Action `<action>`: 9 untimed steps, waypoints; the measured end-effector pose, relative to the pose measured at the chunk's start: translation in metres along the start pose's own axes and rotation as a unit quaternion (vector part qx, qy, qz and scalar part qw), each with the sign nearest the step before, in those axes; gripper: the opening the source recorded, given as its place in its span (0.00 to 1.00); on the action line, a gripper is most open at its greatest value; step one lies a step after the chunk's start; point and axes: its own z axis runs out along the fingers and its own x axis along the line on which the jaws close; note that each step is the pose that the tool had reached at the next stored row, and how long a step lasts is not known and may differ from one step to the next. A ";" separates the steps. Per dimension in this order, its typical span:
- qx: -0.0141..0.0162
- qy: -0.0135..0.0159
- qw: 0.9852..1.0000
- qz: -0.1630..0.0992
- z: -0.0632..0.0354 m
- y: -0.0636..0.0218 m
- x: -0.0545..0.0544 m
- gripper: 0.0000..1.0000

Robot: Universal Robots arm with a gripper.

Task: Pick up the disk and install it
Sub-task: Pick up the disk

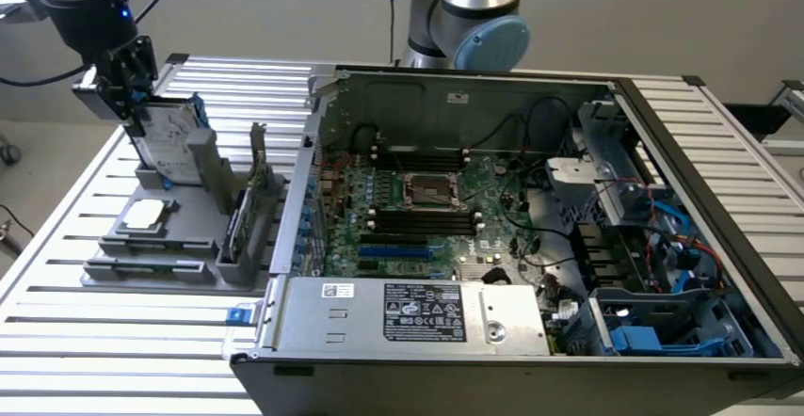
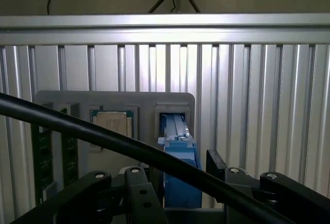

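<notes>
At ten o'clock in the exterior view, the gripper hangs over the disk, which stands on edge in the grey holder. In the wrist view its jaws are spread wide, with a finger on either side of the disk's blue carrier. A pale chip lies at the disk's six o'clock. The open computer case sits at the holder's three o'clock.
</notes>
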 end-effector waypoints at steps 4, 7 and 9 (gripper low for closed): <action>0.000 0.000 1.000 0.001 0.0000 0.0000 0.000 0.45; 0.000 0.000 1.000 0.002 0.0000 0.0000 0.000 0.45; 0.000 0.000 1.000 0.003 0.0001 0.0000 0.000 0.45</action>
